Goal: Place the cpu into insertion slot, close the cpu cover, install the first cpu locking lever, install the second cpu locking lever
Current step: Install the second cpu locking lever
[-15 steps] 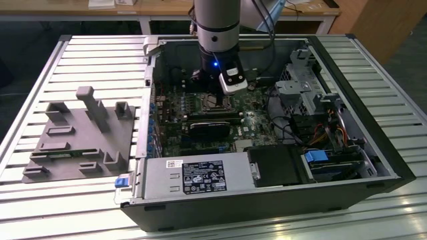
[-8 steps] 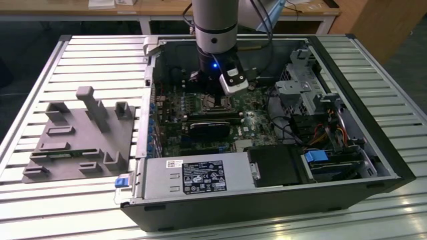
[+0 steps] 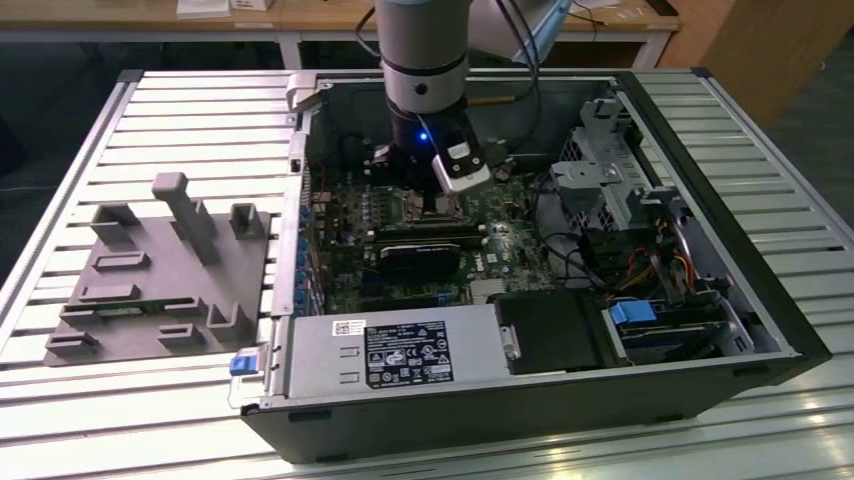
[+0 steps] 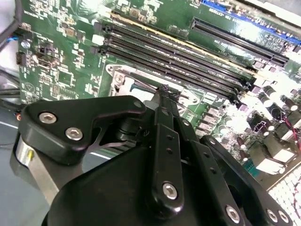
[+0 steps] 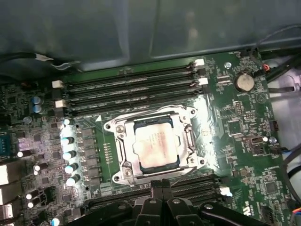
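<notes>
One cpu (image 5: pixel 155 145) seated in the insertion slot (image 5: pixel 123 165), cpu cover (image 5: pixel 186 126) down around it (framing it); gripper (image 5: pixel 161 184) just beside the slot, grip state unclear.

insertion slot (image 4: pixel 141 87) half behind fingers (image 4: pixel 162 101)

The dull silvery square cpu (image 5: pixel 155 147) lies flat in the metal-rimmed insertion slot (image 5: pixel 123 143), silvery frame cpu cover (image 5: pixel 153 113) closed around it.

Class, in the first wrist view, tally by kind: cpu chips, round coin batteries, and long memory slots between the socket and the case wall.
cpu: 1
coin battery: 1
memory slots: 4
Total: 6
</notes>
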{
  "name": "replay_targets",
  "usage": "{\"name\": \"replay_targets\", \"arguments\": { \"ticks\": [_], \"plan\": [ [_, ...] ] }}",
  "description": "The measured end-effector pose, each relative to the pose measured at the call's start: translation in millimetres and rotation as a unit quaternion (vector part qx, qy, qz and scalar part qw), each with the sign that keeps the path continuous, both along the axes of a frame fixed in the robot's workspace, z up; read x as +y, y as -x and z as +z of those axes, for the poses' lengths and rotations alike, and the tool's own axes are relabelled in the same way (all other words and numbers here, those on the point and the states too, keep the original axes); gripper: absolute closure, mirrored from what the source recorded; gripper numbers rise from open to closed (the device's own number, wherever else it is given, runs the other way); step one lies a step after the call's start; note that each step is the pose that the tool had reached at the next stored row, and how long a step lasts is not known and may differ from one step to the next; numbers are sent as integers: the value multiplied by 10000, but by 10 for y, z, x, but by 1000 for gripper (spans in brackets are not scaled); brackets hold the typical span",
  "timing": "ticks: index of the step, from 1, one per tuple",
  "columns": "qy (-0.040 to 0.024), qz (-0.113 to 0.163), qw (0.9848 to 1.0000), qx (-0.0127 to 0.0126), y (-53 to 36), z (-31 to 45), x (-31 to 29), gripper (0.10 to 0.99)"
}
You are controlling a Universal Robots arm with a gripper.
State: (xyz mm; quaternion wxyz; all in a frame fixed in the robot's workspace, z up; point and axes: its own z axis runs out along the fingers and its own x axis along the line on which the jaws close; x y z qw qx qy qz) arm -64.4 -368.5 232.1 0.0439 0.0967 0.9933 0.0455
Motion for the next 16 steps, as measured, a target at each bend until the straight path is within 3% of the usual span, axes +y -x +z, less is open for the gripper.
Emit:
{"name": "replay_targets", "arguments": {
  "ticks": [10, 16],
  "plan": [
    [-226, 45, 9997, 0, 80, -48, -112, 984],
    [-447, 53, 9990, -1, 113, -86, -192, 984]
  ]
}}
